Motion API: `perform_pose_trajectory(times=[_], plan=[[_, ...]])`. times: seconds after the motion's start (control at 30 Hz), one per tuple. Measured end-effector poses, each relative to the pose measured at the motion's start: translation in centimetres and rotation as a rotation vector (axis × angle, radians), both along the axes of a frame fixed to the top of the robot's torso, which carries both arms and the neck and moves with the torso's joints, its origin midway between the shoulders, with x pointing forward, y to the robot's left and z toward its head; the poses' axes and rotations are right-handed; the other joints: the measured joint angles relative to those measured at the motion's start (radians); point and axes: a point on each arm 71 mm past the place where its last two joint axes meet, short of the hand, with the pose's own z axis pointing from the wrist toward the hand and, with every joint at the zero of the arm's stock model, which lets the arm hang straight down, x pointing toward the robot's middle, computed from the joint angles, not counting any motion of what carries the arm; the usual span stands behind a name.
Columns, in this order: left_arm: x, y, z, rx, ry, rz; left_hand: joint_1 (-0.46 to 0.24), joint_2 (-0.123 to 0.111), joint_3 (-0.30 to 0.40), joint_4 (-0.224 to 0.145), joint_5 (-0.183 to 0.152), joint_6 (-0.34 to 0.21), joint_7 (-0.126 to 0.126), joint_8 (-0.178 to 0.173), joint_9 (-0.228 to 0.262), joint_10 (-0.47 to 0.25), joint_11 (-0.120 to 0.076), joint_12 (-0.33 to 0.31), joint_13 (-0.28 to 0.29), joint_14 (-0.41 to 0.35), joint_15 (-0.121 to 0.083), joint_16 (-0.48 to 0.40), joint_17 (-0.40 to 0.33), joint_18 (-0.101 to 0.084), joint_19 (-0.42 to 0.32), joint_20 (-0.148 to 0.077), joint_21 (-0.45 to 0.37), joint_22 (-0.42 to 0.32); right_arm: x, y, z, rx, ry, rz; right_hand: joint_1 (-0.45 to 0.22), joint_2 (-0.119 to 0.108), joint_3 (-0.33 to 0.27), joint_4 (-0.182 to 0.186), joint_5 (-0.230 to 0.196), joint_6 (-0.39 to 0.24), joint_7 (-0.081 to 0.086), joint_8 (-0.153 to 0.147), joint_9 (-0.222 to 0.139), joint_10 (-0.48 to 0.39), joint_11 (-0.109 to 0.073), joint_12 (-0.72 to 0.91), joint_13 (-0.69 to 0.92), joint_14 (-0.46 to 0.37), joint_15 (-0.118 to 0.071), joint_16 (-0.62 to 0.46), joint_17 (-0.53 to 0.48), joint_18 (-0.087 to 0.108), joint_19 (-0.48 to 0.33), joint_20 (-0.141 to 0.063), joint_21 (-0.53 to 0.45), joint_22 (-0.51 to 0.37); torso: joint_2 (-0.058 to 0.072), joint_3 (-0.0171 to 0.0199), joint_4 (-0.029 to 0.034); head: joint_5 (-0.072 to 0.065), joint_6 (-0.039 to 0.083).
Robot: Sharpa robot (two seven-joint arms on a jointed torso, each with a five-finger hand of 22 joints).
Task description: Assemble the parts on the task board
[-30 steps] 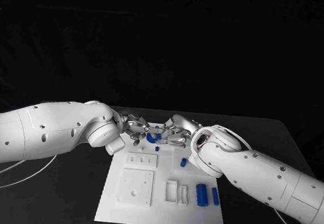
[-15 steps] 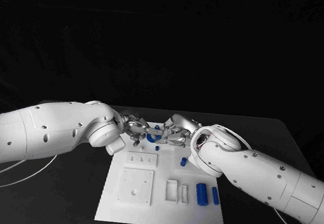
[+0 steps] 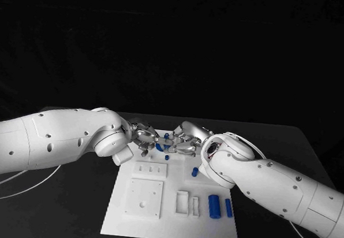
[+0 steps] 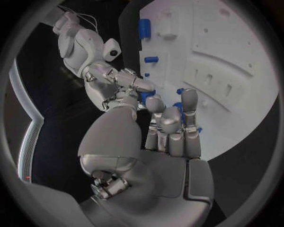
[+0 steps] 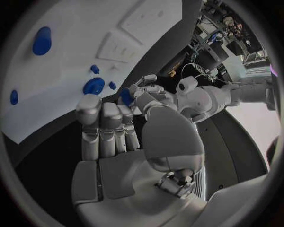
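Observation:
The white task board point(image 3: 170, 212) lies lengthwise on the black table. At its far end my left hand point(image 3: 144, 138) and my right hand point(image 3: 185, 144) meet fingertip to fingertip. A small blue part point(image 3: 161, 146) sits between them, well above the board, and fingers of both hands close on it. In the left wrist view the part point(image 4: 148, 93) is at the tips of the right hand point(image 4: 118, 82). In the right wrist view the part point(image 5: 125, 96) shows against the left hand point(image 5: 148, 87). How firmly each hand grips it is partly hidden.
Loose blue parts lie on the board: a short peg point(image 3: 194, 171), a thick cylinder point(image 3: 214, 206) and a thinner one point(image 3: 228, 208). A round blue part point(image 5: 93, 86) and small pegs point(image 5: 94, 69) sit near the hands. A white square block point(image 3: 145, 198) occupies the board's near left.
Both hands and the blue part between them have edged very slightly to the left. Everything on the board is as before.

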Motion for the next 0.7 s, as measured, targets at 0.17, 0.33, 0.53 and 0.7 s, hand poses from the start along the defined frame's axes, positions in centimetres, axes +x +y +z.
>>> perform_pose_trajectory(times=[0.17,0.33,0.53,0.7], plan=[[-0.01,0.00,-0.04,0.003,0.001,0.000,0.006,0.050,-0.025,-0.050,0.000,0.000,0.000,0.000,0.000,0.000,0.000,0.000,0.001,0.000,0.000,0.000,0.002,0.000,0.004,-0.004,-0.013,0.014,0.01,0.04,-0.04,-0.002,0.002,0.000,0.000,0.000,0.000,0.000,0.000,0.000,0.000,0.000,0.000,0.000,0.000,0.000,0.000,0.000,0.000,0.000,0.000,0.000,0.000,0.000,0.000,0.000,0.000,0.0001,-0.0001,0.000,0.001],[-0.02,-0.01,-0.06,0.003,0.001,-0.001,0.034,0.133,-0.040,-0.107,0.014,0.003,-0.003,0.000,0.000,0.000,0.000,0.000,0.001,0.000,0.000,0.000,0.002,0.000,0.004,-0.004,-0.019,0.023,0.02,0.04,-0.13,-0.006,0.005,-0.001,0.000,0.000,-0.001,-0.001,0.000,-0.001,0.000,0.000,0.000,0.000,0.000,0.000,0.000,0.000,0.000,0.000,0.000,0.000,0.000,0.000,0.000,0.000,0.000,0.0005,-0.0001,-0.001,0.000],[-0.08,-0.12,-0.04,-0.001,0.002,-0.009,0.093,0.192,-0.002,-0.177,0.029,-0.006,-0.009,-0.009,-0.013,-0.006,-0.002,0.000,0.001,-0.002,-0.002,0.000,0.001,0.000,0.007,-0.007,-0.023,0.030,0.07,-0.05,-0.35,-0.011,0.010,-0.005,0.000,0.000,-0.001,-0.001,0.000,0.001,0.003,-0.001,0.000,0.000,0.000,0.000,0.000,0.000,0.000,0.000,0.000,0.000,0.000,0.000,0.000,0.000,0.000,0.0005,0.0001,-0.002,-0.002],[-0.12,-0.07,-0.13,-0.001,0.008,-0.015,0.102,0.199,0.042,-0.175,0.035,-0.013,-0.005,-0.009,-0.017,-0.008,0.000,0.000,-0.001,-0.006,-0.002,0.000,0.001,-0.002,0.007,-0.007,-0.028,0.041,0.07,-0.03,-0.53,-0.012,0.014,-0.006,0.000,0.000,-0.001,-0.001,0.000,0.001,0.004,-0.001,0.001,0.000,0.000,0.000,0.000,0.000,0.000,0.000,0.000,0.000,0.000,0.000,0.000,0.000,0.001,0.0001,-0.0003,-0.002,-0.003]])
